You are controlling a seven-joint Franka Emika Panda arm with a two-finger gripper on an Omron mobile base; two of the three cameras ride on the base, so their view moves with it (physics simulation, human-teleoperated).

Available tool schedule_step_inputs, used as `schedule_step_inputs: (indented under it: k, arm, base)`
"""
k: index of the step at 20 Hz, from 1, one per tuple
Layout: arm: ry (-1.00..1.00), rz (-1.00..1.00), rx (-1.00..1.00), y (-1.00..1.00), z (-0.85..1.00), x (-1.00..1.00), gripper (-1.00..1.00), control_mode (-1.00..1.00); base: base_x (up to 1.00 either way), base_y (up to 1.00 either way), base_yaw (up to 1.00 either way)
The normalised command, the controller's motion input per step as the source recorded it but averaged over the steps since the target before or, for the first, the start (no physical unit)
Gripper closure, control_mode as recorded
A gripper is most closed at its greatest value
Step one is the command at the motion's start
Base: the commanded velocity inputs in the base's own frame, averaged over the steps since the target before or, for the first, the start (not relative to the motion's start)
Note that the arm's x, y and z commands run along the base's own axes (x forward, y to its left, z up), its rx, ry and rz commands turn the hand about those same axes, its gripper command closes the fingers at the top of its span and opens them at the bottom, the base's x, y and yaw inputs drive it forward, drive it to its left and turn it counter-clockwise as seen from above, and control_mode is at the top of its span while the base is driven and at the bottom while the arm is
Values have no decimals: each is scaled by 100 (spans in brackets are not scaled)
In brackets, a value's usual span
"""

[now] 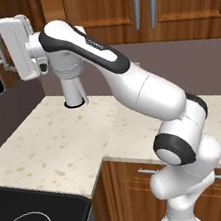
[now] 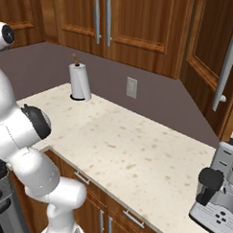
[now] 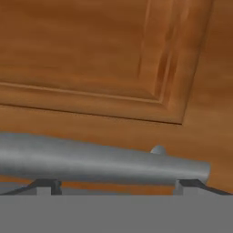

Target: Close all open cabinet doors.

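The gripper [image 3: 116, 183] is right up against a cabinet door [image 3: 91, 59]. Its two dark tips sit apart, just under the silver handle [image 3: 100, 161], which lies across the hand view. I cannot tell if they touch it. Farther off, a paper towel roll [image 2: 80, 81] stands on the counter [image 2: 136, 153] under more doors [image 2: 137, 21].
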Motion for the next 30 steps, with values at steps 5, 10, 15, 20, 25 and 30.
schedule_step_inputs:
  k: [5, 10, 15, 20, 25, 30]
  arm:
    - [0, 0, -4, 40, -2, 28, -100, -100]
    - [0, 0, -1, 14, -11, 21, -100, -100]
    - [0, 0, 0, 2, -17, 24, -100, -100]
    - [0, 0, 0, 0, -23, 28, -100, -100]
    - [1, 0, 0, -8, -19, 13, -100, -100]
    - [1, 0, 2, -11, 0, -24, -100, -100]
  base:
    - [0, 0, 0]
    - [0, 0, 0]
    - [0, 0, 0]
    - [0, 0, 0]
    - [0, 0, 0]
    - [0, 0, 0]
